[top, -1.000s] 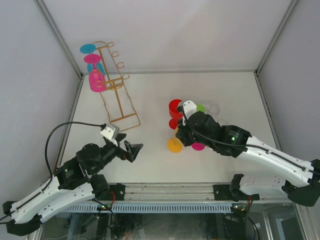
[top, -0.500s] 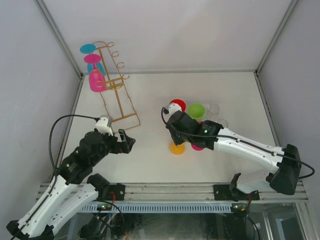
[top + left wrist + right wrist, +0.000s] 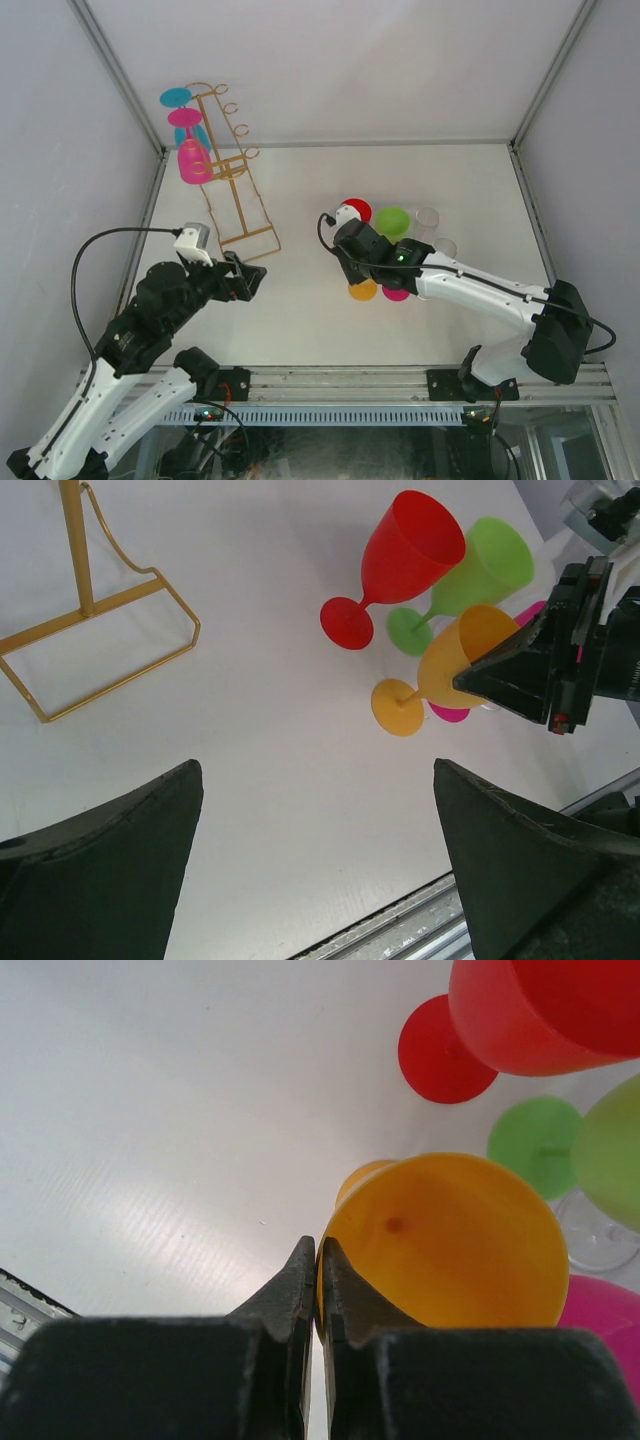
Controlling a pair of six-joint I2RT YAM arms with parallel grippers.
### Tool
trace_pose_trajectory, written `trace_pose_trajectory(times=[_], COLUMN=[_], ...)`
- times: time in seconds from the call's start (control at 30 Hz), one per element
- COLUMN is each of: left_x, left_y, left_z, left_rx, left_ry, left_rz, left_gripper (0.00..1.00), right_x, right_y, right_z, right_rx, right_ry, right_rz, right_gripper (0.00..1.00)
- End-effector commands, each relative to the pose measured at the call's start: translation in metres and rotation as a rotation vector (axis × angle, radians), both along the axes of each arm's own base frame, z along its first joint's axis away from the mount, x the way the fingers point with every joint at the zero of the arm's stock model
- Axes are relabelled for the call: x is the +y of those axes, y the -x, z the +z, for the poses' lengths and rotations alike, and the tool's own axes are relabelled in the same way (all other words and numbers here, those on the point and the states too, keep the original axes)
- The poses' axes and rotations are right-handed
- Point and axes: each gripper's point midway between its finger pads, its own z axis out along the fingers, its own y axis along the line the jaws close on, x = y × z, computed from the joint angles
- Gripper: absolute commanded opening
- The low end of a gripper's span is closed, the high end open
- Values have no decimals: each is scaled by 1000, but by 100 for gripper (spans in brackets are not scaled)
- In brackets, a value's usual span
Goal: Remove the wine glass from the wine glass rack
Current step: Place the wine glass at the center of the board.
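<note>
The gold wire wine glass rack (image 3: 236, 190) stands at the far left; its base frame (image 3: 92, 608) shows in the left wrist view. A pink wine glass (image 3: 192, 160) and a cyan one (image 3: 176, 97) hang upside down from its hooks. My left gripper (image 3: 251, 279) hovers open and empty (image 3: 318, 772) over bare table near the rack's base. My right gripper (image 3: 357, 272) is shut on the rim of an orange wine glass (image 3: 450, 1240), which tilts beside the other glasses (image 3: 462, 652); its foot (image 3: 398, 707) is low by the table.
A red glass (image 3: 354, 210), a green glass (image 3: 392, 221), a magenta one (image 3: 396, 293) and clear glasses (image 3: 428, 217) cluster at table centre around the right gripper. White walls close in the left and right sides. A metal rail (image 3: 330, 385) runs along the near edge.
The right wrist has come down lower, carrying the orange glass slightly right. The left gripper has drawn left and up, toward the rack's base, still open.
</note>
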Motion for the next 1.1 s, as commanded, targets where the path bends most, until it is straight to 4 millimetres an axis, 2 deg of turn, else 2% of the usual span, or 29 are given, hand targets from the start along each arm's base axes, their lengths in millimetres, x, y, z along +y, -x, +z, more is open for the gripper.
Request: trace_pose_trajectory(times=[0.0,0.27,0.6,1.07], left_x=[4,13,14,23], left_y=[1,4,3,3], left_z=[28,33,41,48], left_rx=[-84,-106,-118,-146], left_ry=[67,60,69,101], left_rz=[20,45,53,108], left_gripper=[100,100,100,100], right_x=[2,-3,-8,-11], right_y=[-5,-7,-9,-12], right_z=[-9,-1,4,14], right_rx=[28,29,16,-4], right_ry=[10,-18,-21,-36], right_rz=[24,2,-18,-45], right_gripper=[0,1,4,14])
